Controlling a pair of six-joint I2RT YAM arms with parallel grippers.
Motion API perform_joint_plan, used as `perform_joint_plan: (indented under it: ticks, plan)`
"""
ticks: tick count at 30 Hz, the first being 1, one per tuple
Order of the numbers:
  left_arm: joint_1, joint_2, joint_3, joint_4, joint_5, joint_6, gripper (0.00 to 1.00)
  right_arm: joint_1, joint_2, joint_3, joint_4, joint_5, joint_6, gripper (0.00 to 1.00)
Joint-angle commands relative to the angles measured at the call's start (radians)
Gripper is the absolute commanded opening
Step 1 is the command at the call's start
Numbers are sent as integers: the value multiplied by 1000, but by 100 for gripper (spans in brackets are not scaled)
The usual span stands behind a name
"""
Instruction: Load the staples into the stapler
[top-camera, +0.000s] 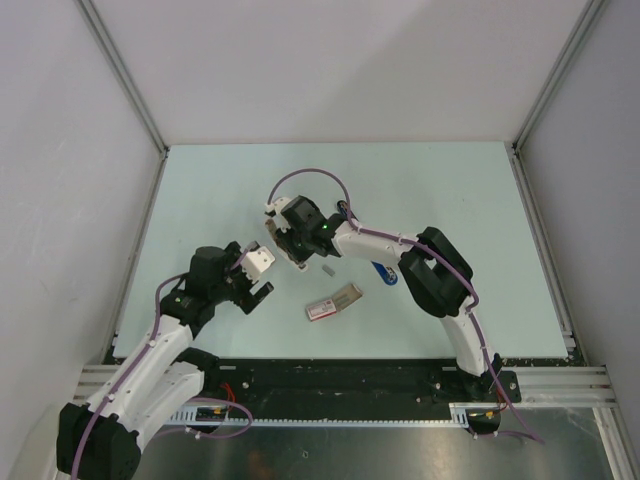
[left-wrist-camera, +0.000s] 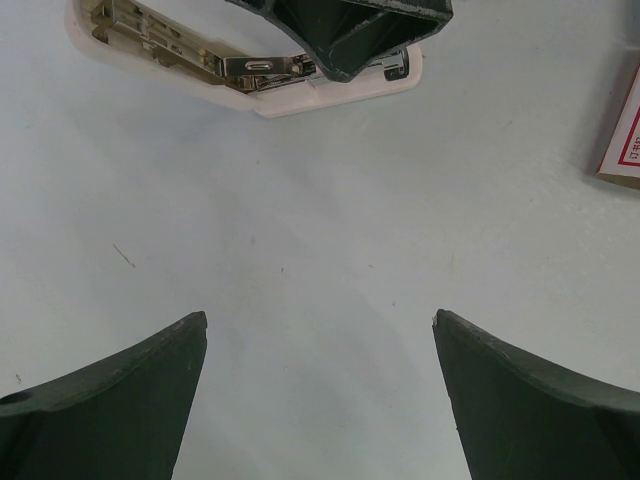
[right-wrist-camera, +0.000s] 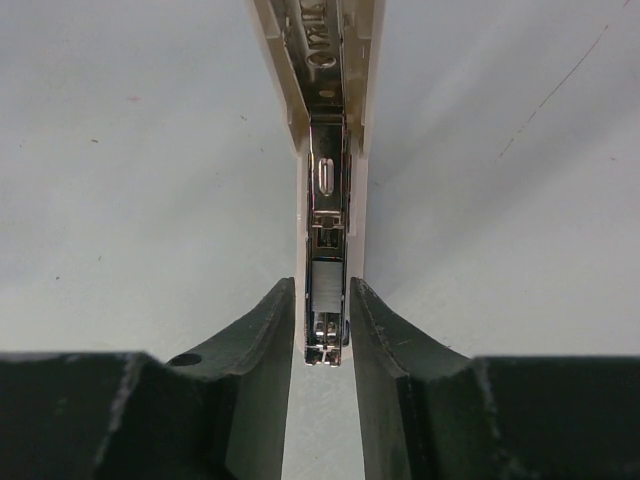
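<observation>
Seating staples (right-wrist-camera: 328, 288) in open stapler (right-wrist-camera: 325, 150), I'd judge. Right gripper (right-wrist-camera: 322, 300) narrow, opening over its rail. Left gripper (left-wrist-camera: 320, 320) wide, empty. Next: close cover. Box (top-camera: 333, 302) at 5 o'clock.

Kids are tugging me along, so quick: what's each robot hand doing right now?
Left gripper: open, empty.
Right gripper: opening over the cream stapler.
</observation>
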Motion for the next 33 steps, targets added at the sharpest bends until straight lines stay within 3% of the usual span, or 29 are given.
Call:
perform_joint_plan:
  ticks: [1,18,25,33]
  plan:
    - [10,-13,-7,28,15,13,99,2,-6,57,-6,6,-20,34]
    - [12,-17,-7,28,14,11,99,-95,-105,78,-67,-129,-183,57]
    - [11,-12,-7,28,21,10,99,-168,-174,47,-125,-161,-306,58]
    - [11,-9,-7,28,28,12,99,-188,-207,-97,-167,-194,-401,56]
